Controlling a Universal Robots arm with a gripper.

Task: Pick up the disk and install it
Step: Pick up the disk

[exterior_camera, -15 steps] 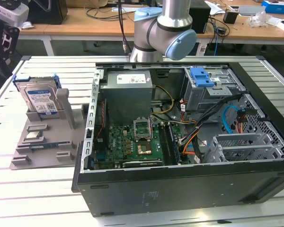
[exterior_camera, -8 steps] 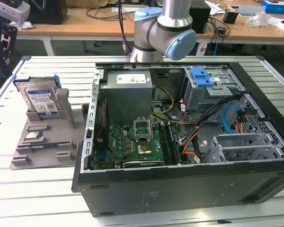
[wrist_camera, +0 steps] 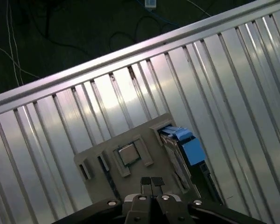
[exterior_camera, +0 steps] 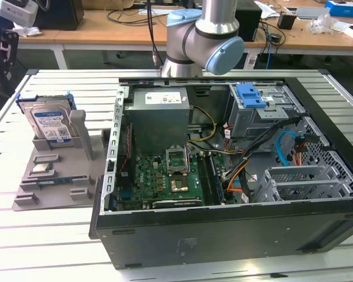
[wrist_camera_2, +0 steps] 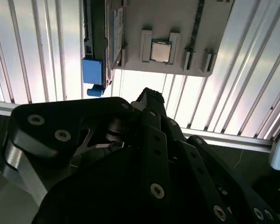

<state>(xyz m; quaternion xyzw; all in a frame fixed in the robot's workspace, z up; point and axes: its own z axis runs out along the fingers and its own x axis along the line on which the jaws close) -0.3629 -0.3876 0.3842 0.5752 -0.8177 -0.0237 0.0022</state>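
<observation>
Looking down from the first wrist view, you have the gripper [wrist_camera: 151,183] hanging above the grey tray [wrist_camera: 156,156], well clear of it. Its two fingertips [wrist_camera: 146,182] are pressed together and nothing is caught between them.

The disk [wrist_camera: 183,145] stands on edge in a slot at one end of the tray, apart from the gripper. Its blue carrier is clipped round it, and in the exterior view the white-and-blue label faces outward over the tray. A small square processor chip [wrist_camera: 127,154] lies flat in a recess near the middle of the tray, beside the disk's slot and closer to the point beneath the fingertips.

The tray rests on the slatted metal table [exterior_camera: 47,241]. The open computer case [exterior_camera: 223,226] lies just beside the tray, with its lid off and the motherboard and drive bays exposed.
</observation>
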